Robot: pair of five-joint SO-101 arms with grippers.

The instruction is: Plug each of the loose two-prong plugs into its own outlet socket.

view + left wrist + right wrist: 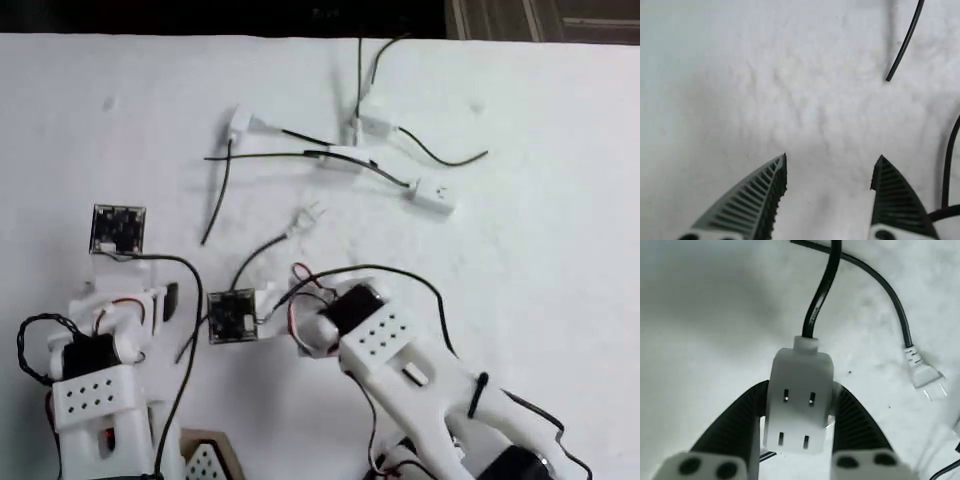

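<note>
Hovering at table left, left gripper (832, 160) is spread wide over bare table (740, 90), gripping nothing; a black cable end (888, 77) lies near. Centre: right gripper (801, 390) is clamped on a white outlet socket (799, 395), black cord (822, 290) leading off it. Two-prong plug (926, 376) lies loose just beside it, unplugged. Farther right, another outlet block (432, 194) sits well apart.

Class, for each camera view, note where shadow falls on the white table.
High view: the table is bright, with a soft grey shadow between the arms. Left wrist view: soft grey shadow ahead of the open jaws of the left gripper. Right wrist view: darker shadow to the left of the outlet socket clamped in the right gripper.
</note>
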